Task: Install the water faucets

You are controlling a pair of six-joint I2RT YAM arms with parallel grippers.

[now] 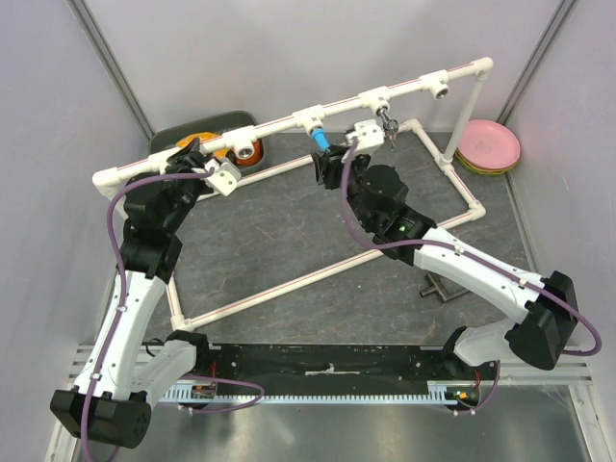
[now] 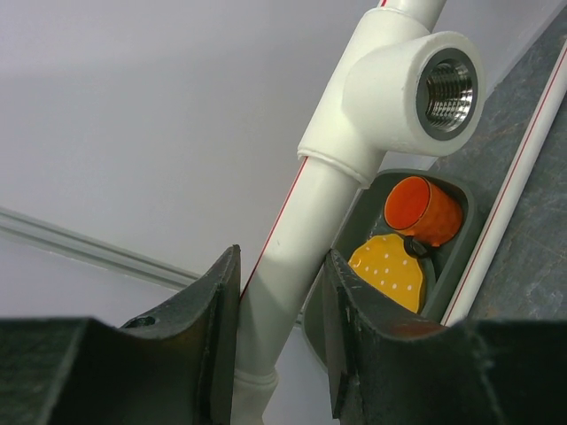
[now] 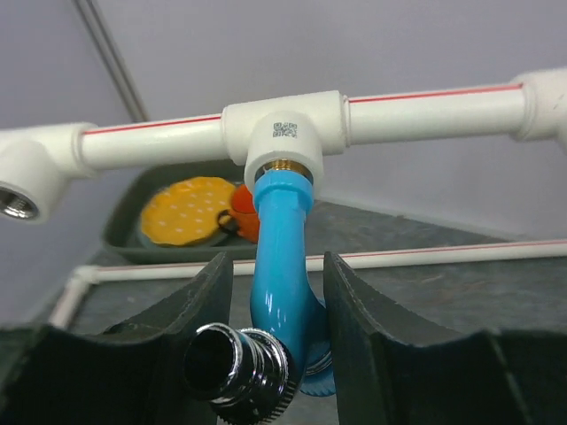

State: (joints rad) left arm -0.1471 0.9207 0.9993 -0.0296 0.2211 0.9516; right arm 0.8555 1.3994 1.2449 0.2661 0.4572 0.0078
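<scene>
Loosely straddling with half-parted right claw (image 3: 279, 270) the blue faucet (image 3: 282, 226), lying straight ahead into its tee socket (image 3: 283, 128); clamping pipe (image 2: 297, 208) with left claw (image 2: 282, 266).

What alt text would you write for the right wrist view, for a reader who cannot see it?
A blue faucet, screwed into a white tee socket on a white pipe, hangs down between the right gripper's two dark fingers, its chrome spout facing the camera. Behind lies a dark tray with an orange cup.
</scene>
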